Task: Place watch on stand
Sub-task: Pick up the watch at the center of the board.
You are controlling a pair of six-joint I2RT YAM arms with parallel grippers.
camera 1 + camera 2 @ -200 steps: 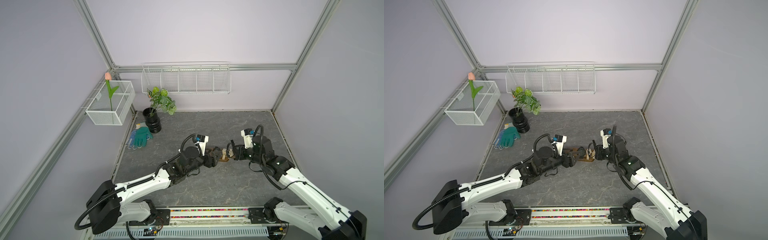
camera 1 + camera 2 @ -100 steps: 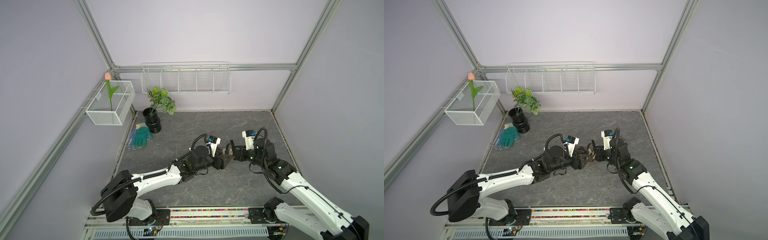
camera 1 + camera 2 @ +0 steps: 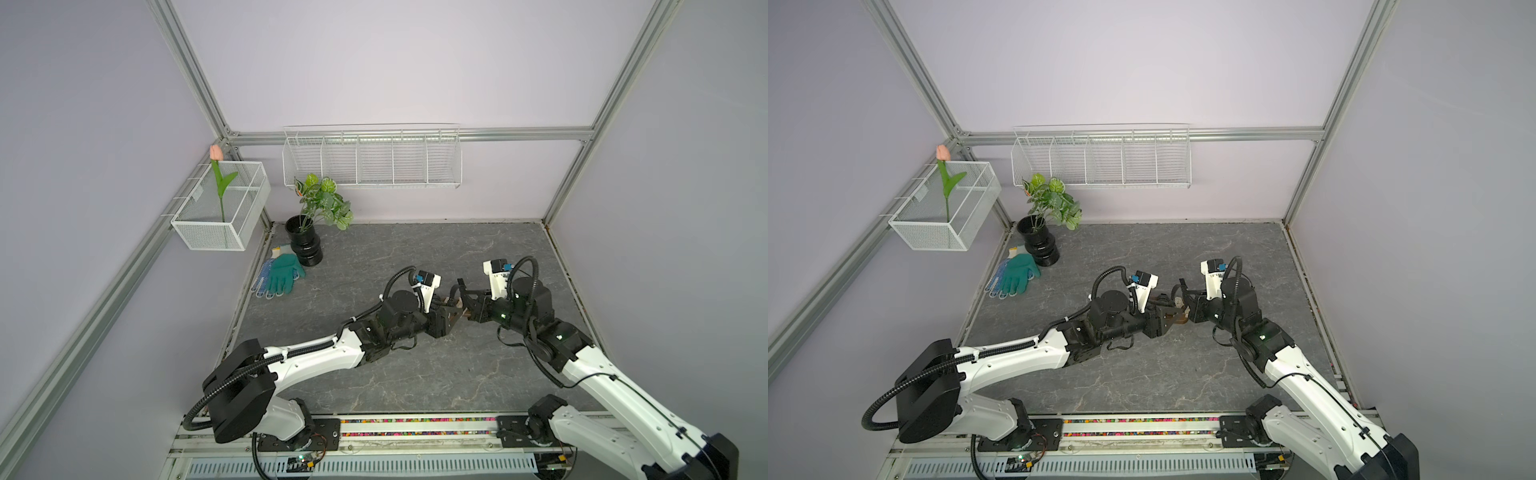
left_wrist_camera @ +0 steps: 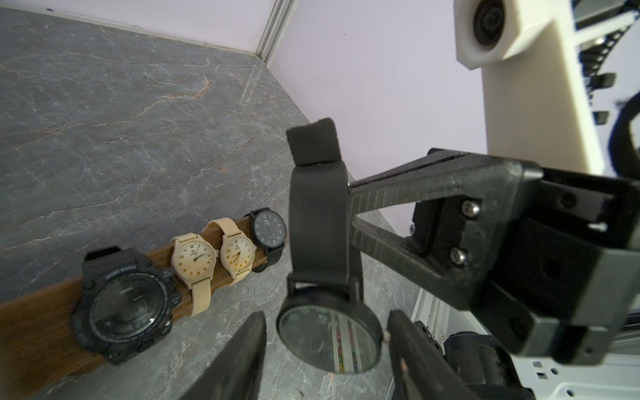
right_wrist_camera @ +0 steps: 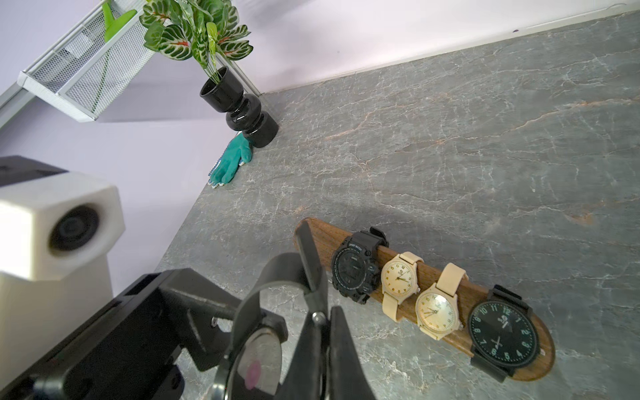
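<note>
A black watch (image 4: 327, 337) with a round glass face hangs above the grey floor. My right gripper (image 4: 349, 207) is shut on its strap (image 4: 318, 221). My left gripper (image 4: 326, 322) is open, its fingers either side of the case. One finger touches the crown and the other stands a little off. The wooden stand (image 5: 320, 235) lies just beyond, carrying several watches: a bulky black sport watch (image 5: 355, 268), two beige ones and a black analog one (image 5: 502, 334). Its end next to the sport watch is bare. In both top views the two grippers (image 3: 457, 311) meet mid-floor and hide most of the stand.
A black ribbed vase (image 3: 305, 245) with a leafy plant stands in the far left corner, with a green glove (image 3: 284, 274) beside it. A white wire basket (image 3: 220, 212) with a tulip hangs on the left wall. A wire shelf (image 3: 372, 160) hangs on the back wall.
My left arm has reached rightward to the watch held by the right gripper, and its jaws have narrowed around the case. The right arm has barely moved.
</note>
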